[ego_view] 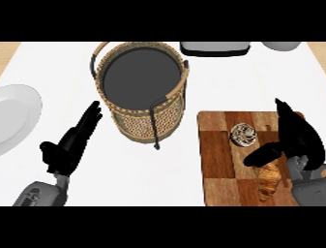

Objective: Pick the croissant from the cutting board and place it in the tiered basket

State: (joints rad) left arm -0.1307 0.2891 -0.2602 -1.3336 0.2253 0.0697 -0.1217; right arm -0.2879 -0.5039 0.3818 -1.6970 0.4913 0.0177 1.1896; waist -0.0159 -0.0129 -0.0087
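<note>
I see the croissant (268, 180) lying on the cutting board (218, 155) at lower right, my right hand (298, 138) just over it, fingers straight and thumb spread wide, holding nothing. The tiered basket (142, 92) stands upper centre. My left hand (72, 141) rests open at lower left.

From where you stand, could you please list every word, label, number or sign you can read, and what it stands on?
None: there is no readable text.
Tiered basket: plain weave.
Cutting board: wood only.
Plate: blank.
The round pastry beside the croissant has dark swirls, not letters.
</note>
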